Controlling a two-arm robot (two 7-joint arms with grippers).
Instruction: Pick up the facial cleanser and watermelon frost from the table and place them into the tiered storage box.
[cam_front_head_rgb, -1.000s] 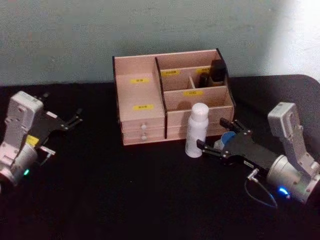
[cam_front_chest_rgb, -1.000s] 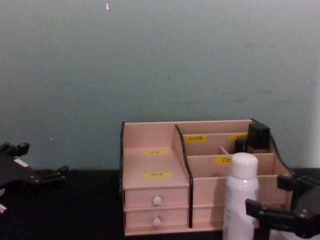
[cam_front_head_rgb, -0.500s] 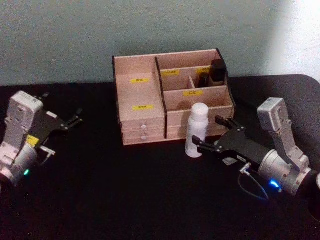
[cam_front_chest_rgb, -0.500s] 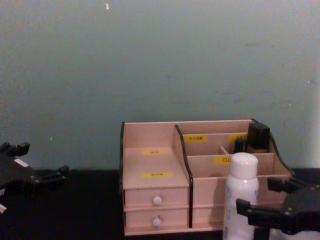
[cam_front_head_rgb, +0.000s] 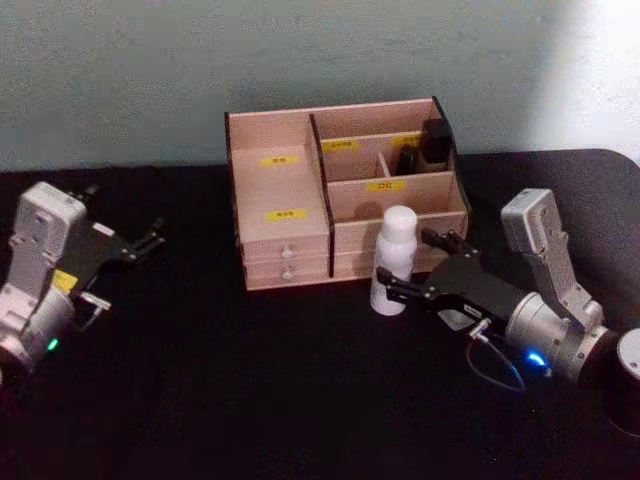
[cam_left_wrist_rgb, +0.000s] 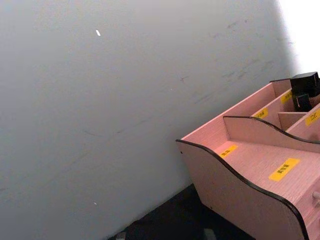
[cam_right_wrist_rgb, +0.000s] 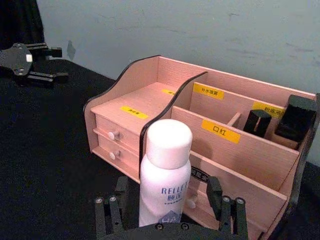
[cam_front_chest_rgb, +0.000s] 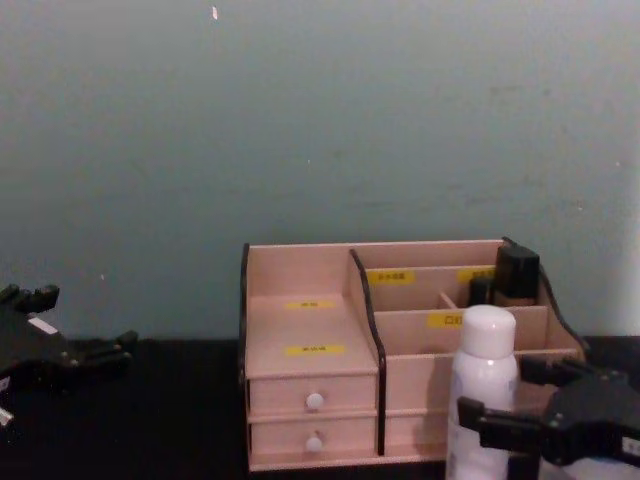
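Observation:
The facial cleanser (cam_front_head_rgb: 395, 258) is a white bottle with a white cap, standing upright on the black table just in front of the tiered storage box (cam_front_head_rgb: 280, 190). My right gripper (cam_front_head_rgb: 406, 263) is open, one finger on each side of the bottle's lower body without closing on it. The right wrist view shows the facial cleanser (cam_right_wrist_rgb: 165, 175) centred between the spread fingers of the right gripper (cam_right_wrist_rgb: 167, 201). In the chest view the facial cleanser (cam_front_chest_rgb: 482, 385) stands before the tiered storage box (cam_front_chest_rgb: 310, 325). My left gripper (cam_front_head_rgb: 148, 240) rests open at the far left. The watermelon frost is partly visible beneath my right gripper.
Two dark cosmetic containers (cam_front_head_rgb: 430, 145) stand in the box's back right compartments. The box has two white-knobbed drawers (cam_front_chest_rgb: 314, 420) on its left side. A grey-green wall (cam_front_chest_rgb: 300, 120) rises right behind the box. Black tablecloth (cam_front_head_rgb: 250, 380) spreads in front.
My right arm has slid left and forward, bringing its open fingers around the white bottle. The left arm has stayed where it was.

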